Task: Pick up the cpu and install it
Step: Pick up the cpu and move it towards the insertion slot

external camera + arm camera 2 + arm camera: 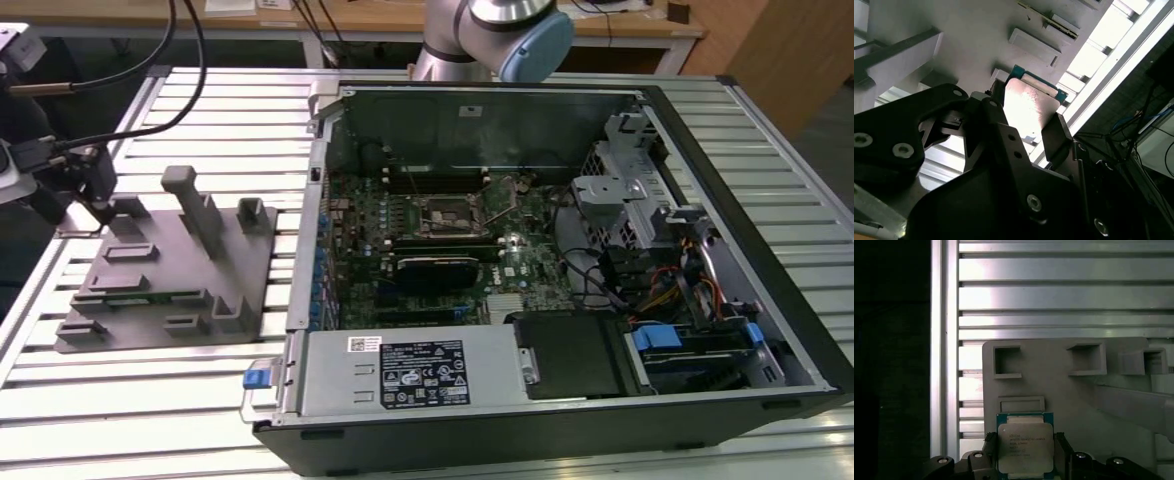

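Your gripper (1025, 452) is clenched on the cpu (1025, 440), with a finger against each of two opposite edges and the silvery top facing the first wrist view. In the exterior view it sits over the grey holder (160, 280) on the table (174, 410), at nine o'clock from the open computer case (561, 425).

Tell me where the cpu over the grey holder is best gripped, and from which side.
Probably by two opposite side edges of the cpu, coming straight down from above. It appears to be held flat, silvery top up, over the grey holder, so its thin rim offers the only opposing faces and its top is open. The gripper holds it in that line.
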Controlling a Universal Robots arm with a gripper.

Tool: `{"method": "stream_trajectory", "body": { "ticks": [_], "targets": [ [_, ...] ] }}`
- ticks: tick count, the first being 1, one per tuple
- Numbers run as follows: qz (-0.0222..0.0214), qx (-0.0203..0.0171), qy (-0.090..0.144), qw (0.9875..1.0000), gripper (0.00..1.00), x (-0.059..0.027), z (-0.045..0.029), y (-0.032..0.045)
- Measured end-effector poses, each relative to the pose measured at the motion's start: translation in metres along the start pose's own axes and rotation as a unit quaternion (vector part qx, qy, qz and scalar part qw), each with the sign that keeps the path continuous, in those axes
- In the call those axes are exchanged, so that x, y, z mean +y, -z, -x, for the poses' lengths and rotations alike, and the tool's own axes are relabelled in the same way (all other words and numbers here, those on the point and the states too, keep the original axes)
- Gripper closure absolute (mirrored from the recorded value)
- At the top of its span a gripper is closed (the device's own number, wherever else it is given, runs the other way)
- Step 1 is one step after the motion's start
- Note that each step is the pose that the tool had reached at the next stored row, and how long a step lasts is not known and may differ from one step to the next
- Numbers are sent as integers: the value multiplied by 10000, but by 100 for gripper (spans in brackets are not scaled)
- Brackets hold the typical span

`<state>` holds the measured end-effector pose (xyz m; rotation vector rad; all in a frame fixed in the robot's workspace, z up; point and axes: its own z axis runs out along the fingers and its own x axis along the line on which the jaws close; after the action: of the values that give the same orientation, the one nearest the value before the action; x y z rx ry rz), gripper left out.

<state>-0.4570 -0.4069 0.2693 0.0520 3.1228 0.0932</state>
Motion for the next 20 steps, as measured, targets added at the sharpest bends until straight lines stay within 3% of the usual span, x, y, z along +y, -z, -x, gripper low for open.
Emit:
{"method": "stream_trajectory", "body": {
  "ticks": [20],
  "targets": [
    [0, 0, 0, 10000, 46, 10, 3, 175]
  ]
}}
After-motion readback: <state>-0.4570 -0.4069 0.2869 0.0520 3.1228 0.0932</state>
